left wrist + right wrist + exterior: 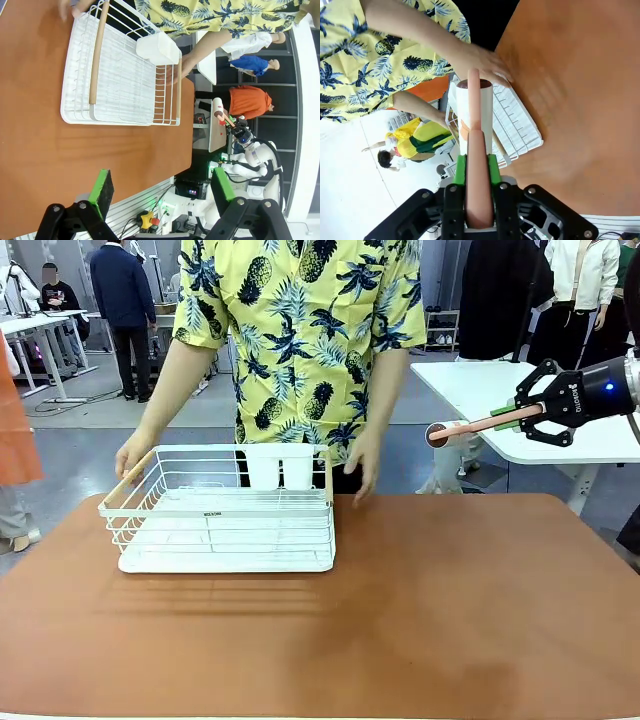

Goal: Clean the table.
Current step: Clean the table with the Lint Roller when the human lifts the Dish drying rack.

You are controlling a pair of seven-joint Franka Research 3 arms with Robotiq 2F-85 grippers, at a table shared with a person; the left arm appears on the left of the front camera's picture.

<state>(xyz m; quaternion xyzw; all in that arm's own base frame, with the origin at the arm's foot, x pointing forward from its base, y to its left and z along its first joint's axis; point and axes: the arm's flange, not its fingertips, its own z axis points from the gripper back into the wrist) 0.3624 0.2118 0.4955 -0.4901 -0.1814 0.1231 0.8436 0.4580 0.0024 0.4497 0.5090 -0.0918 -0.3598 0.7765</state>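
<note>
- R gripper (520,416) was clamped on the tail end of a pink-handled lint roller, dark round end of its white roll showing. It was held up in the air at the right, well above the table (450,600).
- L gripper (162,189) was wide open, nothing btwn its pads, hovering over the table's near side.
- Table top carried the white wire rack (225,540) at far left. Rack looked empty, w/ a cutlery cup (280,468) on its far wall.
- Person had one hand (133,455) at the rack's left handle, other hand (365,468) just beside its right end.
- Risk 1, imo: if I swung the lint roller to the table by the rack, the path would run right past that hand, so contact unless it cleared.
- Risk 2: grip sat at the handle's end w/ a long overhang. A quick wrist move could pivot it or let it slip out short of the table.
- Risk 3: person shifting the rack mid-approach, so a missed drop.
</note>
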